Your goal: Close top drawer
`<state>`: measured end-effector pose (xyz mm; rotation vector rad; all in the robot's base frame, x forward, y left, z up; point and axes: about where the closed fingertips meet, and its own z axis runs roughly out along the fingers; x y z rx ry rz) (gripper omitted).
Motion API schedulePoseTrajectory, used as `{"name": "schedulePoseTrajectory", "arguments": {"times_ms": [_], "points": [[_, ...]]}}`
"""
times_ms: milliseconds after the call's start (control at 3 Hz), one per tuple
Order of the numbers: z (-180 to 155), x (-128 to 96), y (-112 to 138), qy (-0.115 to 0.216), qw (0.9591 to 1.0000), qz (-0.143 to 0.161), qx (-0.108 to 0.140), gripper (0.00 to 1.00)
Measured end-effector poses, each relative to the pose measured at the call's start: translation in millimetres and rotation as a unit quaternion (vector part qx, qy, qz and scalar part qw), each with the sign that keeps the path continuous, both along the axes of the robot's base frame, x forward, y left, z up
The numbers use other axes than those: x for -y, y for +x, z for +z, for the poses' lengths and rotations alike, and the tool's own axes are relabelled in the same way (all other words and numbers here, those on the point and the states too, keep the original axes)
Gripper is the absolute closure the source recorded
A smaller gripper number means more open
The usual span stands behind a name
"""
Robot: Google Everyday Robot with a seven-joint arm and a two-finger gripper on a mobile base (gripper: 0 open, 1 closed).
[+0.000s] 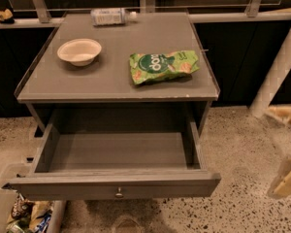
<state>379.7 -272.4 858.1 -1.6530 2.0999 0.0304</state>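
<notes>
The grey wooden cabinet [111, 79] fills the centre; its wide grey top drawer [160, 187] is pulled far out toward 6 o'clock, empty inside, its long axis running 9 to 3 o'clock. The cream-coloured gripper [285, 177] hangs off the drawer's right end, at about 3 o'clock from the front panel and apart from it; whether it is open or closed I cannot tell. On the cabinet top lie a green snack bag [162, 66], a white bowl [79, 51] and a clear bottle [109, 16]; the small silver knob [119, 194] sits mid-panel. Likely the gripper must come round toward 6 o'clock and push toward 12.
</notes>
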Motion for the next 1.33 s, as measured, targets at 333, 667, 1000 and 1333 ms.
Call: {"name": "schedulePoseTrajectory", "arguments": {"times_ms": [333,667,1000,1333], "points": [[-76.8,27.1,-9.2,0.110,0.9937,-0.016,-0.009,0.00],[-107.8,12.2,-14.1,0.243,0.9695,0.035,-0.006,0.00],[-139.2,2.0,-18.8,0.306,0.9484,0.084,-0.015,0.00],[-151.9,-4.8,-10.2,0.352,0.9301,0.097,-0.042,0.00]]}}
